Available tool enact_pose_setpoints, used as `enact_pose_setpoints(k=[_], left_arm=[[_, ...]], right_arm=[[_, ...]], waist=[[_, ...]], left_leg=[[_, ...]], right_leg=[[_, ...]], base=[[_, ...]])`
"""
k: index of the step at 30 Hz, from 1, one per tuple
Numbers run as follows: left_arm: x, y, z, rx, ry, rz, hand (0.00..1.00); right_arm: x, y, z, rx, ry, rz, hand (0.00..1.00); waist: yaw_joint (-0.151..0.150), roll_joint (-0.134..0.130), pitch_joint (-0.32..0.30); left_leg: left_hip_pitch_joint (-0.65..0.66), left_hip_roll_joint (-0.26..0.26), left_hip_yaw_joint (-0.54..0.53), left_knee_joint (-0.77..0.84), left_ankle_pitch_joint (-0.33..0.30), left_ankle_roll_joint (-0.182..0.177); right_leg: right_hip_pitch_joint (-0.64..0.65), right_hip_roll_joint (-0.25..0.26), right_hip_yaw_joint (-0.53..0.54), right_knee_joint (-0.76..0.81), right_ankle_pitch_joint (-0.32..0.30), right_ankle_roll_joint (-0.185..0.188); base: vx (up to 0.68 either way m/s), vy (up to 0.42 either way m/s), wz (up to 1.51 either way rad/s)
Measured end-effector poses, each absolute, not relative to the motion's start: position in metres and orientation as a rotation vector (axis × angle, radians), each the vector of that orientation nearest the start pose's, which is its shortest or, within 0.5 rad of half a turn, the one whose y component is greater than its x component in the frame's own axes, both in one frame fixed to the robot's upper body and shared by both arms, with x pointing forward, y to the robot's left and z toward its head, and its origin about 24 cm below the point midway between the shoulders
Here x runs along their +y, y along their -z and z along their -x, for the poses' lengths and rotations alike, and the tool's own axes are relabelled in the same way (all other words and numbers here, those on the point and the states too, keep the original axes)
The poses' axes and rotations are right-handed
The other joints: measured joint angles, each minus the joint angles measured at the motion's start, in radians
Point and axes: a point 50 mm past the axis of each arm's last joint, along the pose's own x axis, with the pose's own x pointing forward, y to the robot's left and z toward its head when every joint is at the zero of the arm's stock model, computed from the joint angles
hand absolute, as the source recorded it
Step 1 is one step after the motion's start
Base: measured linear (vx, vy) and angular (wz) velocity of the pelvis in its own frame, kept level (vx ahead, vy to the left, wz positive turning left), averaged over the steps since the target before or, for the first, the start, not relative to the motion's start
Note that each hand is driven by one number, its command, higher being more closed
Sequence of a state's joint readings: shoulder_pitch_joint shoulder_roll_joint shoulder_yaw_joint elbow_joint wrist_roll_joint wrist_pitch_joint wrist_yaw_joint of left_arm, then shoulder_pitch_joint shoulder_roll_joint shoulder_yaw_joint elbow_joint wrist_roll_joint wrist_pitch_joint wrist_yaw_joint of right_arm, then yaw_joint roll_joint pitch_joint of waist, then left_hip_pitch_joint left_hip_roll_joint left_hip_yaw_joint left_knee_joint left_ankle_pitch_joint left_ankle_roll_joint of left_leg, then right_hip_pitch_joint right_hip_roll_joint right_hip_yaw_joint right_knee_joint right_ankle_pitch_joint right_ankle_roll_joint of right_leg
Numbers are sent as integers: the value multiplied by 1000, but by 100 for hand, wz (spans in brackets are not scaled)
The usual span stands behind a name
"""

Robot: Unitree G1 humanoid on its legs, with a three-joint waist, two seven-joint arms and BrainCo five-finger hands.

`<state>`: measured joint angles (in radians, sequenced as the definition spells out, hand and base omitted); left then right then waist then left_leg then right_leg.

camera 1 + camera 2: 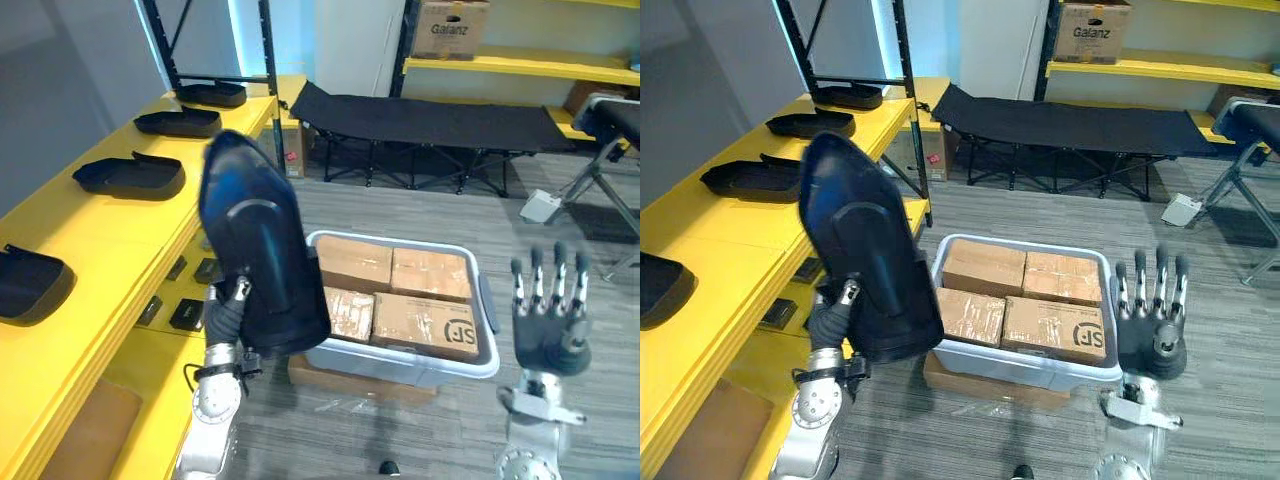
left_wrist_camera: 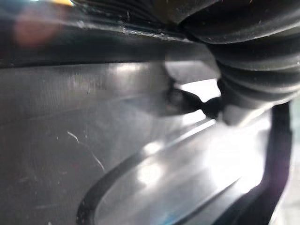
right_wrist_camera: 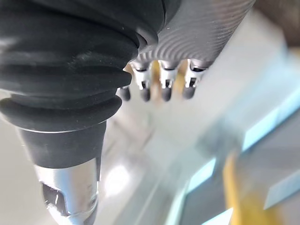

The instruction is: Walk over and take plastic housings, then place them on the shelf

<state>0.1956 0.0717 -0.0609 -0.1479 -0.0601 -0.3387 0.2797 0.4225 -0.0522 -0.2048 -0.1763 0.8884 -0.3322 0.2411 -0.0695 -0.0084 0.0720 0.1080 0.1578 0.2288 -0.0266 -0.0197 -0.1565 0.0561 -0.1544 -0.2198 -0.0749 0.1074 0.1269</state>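
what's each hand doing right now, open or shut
left hand: up against the raised plastic housing, closed and holding it
right hand: open, holding nothing

housings (image 1: 130, 175) on left shelf (image 1: 95, 240), boxes (image 1: 430, 322) in bin (image 1: 395, 366)

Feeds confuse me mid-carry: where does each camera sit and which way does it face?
Left eye view: on the head, looking down; yellow shelf left, grey tote centre, left hand at the raised plastic housing, right hand open.
Right eye view: same head, same scene, slightly offset.
Left wrist view: along the left hand, close against the housing; ribbed cover shows.
Right wrist view: along the right hand's straight fingers; background blurred.
Shared: both eyes and left wrist see the housing.
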Motion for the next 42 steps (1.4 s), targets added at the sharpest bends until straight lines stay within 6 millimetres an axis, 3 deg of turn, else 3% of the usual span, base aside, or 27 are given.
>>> enact_pose_setpoints(k=[2,4,11,17,22,27,29,31,33,34,35,38,40,42], left_arm=[[171,-73,-207,-352,-262,115,100],[171,-77,-207,-378,-264,156,100],[172,-81,-206,-400,-287,178,100],[188,-108,-196,-521,-419,174,100],[223,-107,-172,-510,-646,4,100],[252,-97,-145,-446,-819,-78,100],[258,-96,-139,-442,-858,-94,100],[259,-96,-136,-436,-860,-100,100],[256,-100,-137,-459,-836,-96,100],[254,-103,-139,-478,-807,-95,100],[251,-104,-141,-489,-767,-86,100],[248,-106,-142,-506,-722,-84,100],[246,-106,-145,-507,-703,-81,100],[238,-108,-155,-518,-627,-76,100]], right_arm=[[-249,-6,-138,-95,433,-508,0],[-249,2,-136,-32,478,-442,0],[-225,-1,-165,3,425,-396,0],[-193,-4,-189,28,271,-420,0],[-174,0,-205,63,160,-358,0],[-154,-24,-235,-24,29,-337,0],[-144,-29,-243,-34,-27,-306,0],[-139,-27,-243,-17,-64,-302,0],[-140,-23,-240,11,-64,-295,0],[-142,-20,-238,23,-51,-294,0],[-147,-16,-235,41,-33,-282,0],[-149,-15,-234,52,-31,-244,0],[-147,-15,-234,51,-31,-253,0],[-155,-14,-231,50,0,-251,0]], waist=[[-7,7,0],[-12,14,-3],[2,17,-3],[32,18,14],[87,4,23],[133,-12,36],[163,-14,49],[167,-16,59],[151,-29,64],[141,-31,69],[137,-28,71],[165,-34,75],[164,-36,78],[160,-38,83]], left_leg=[[-2,-2,1,-1,-1,0],[-2,-2,1,-1,-2,0],[-4,-3,-24,1,-2,0],[-26,-15,-112,3,5,5],[-50,-32,-193,5,12,9],[-58,-42,-224,30,-1,14],[-59,-39,-229,96,-45,17],[-84,-44,-250,154,-77,29],[-135,-45,-229,214,-96,59],[-161,-26,-165,239,-88,73],[-176,-18,-117,243,-57,44],[-178,-77,-146,192,-17,64],[-182,-91,-176,184,-9,70],[-187,-101,-227,157,21,72]], right_leg=[[-4,-1,2,0,0,0],[-3,-1,1,0,-1,1],[14,-3,-22,-2,-3,3],[52,-16,-109,-4,-18,10],[90,-27,-192,-4,-35,21],[110,-38,-222,14,-54,26],[129,-42,-225,49,-82,26],[160,-48,-259,59,-102,32],[188,-60,-338,67,-113,38],[202,-70,-386,73,-117,46],[208,-84,-425,92,-121,51],[201,-132,-440,122,-121,51],[200,-140,-420,154,-134,29],[180,-135,-298,212,-183,-43]], base=[[5,10,-6],[0,0,0],[-8,4,8],[-2,7,41],[44,12,50],[24,15,20],[5,30,4],[-22,26,48],[-12,33,100],[40,50,129],[72,109,120],[66,155,63],[19,120,53],[-30,53,69]])
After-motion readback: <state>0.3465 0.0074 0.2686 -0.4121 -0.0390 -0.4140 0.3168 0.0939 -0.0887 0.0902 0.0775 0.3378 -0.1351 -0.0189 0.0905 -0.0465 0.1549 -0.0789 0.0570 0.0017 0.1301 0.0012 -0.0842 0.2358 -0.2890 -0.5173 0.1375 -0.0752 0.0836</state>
